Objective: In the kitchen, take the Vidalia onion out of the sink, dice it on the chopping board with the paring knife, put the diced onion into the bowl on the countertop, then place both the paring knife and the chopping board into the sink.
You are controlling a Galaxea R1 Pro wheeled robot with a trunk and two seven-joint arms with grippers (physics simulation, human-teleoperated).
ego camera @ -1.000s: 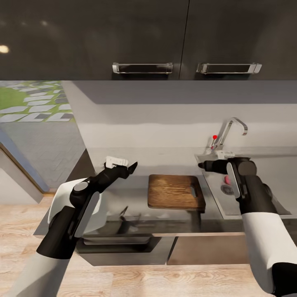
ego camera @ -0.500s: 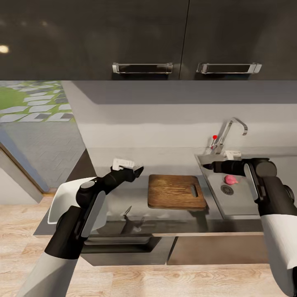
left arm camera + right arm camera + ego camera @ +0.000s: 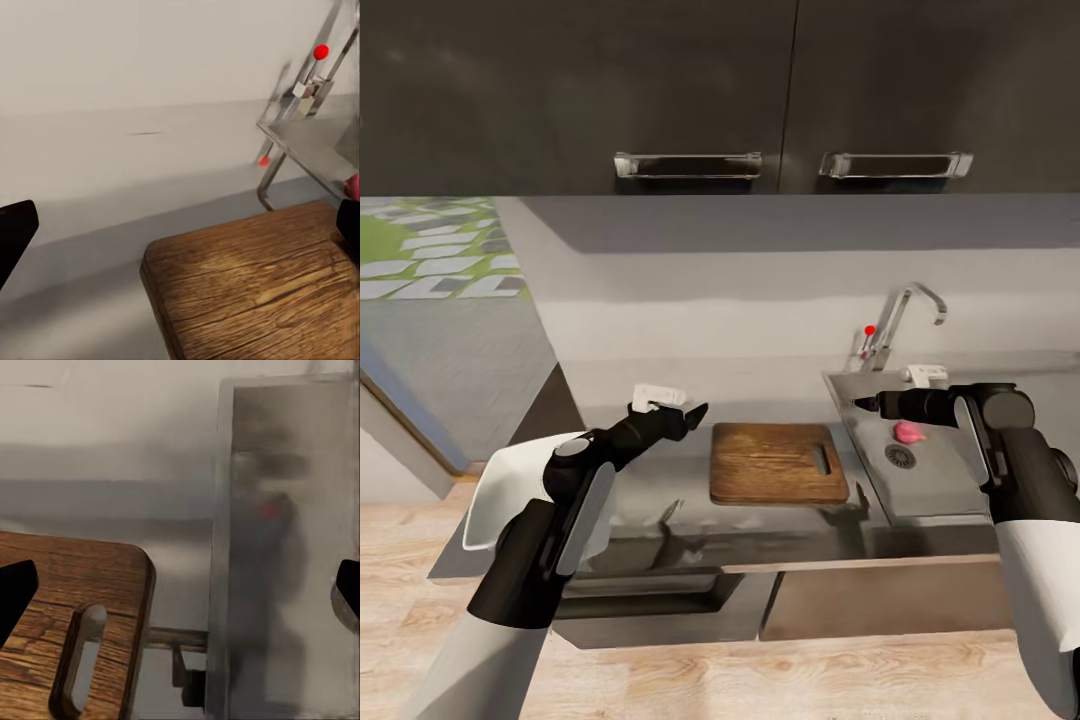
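The Vidalia onion [image 3: 907, 432], a small pinkish lump, lies in the steel sink [image 3: 950, 485] near the drain. Left of the sink, the brown chopping board [image 3: 778, 463] rests flat on the grey countertop [image 3: 660, 480], slot end toward the sink. My right gripper [image 3: 863, 403] hovers open over the sink's left rim, a little left of the onion. Left of the board, my left gripper [image 3: 695, 412] hangs open above the counter. The white bowl [image 3: 490, 485] sits at the counter's left end, half hidden behind my left arm. The paring knife is out of view. Both wrist views show the board [image 3: 255, 292] [image 3: 67, 615] between spread fingertips [image 3: 15, 232] [image 3: 15, 589].
The chrome tap [image 3: 895, 320] with its red dot stands behind the sink. Dark wall cabinets [image 3: 690, 90] with steel handles hang overhead. A grey backsplash wall runs behind the counter. Wood floor lies below the counter's front edge.
My right arm has swung right and uncovered the onion. My left gripper has moved slightly right. The camera has since turned, shifting the whole scene a little left.
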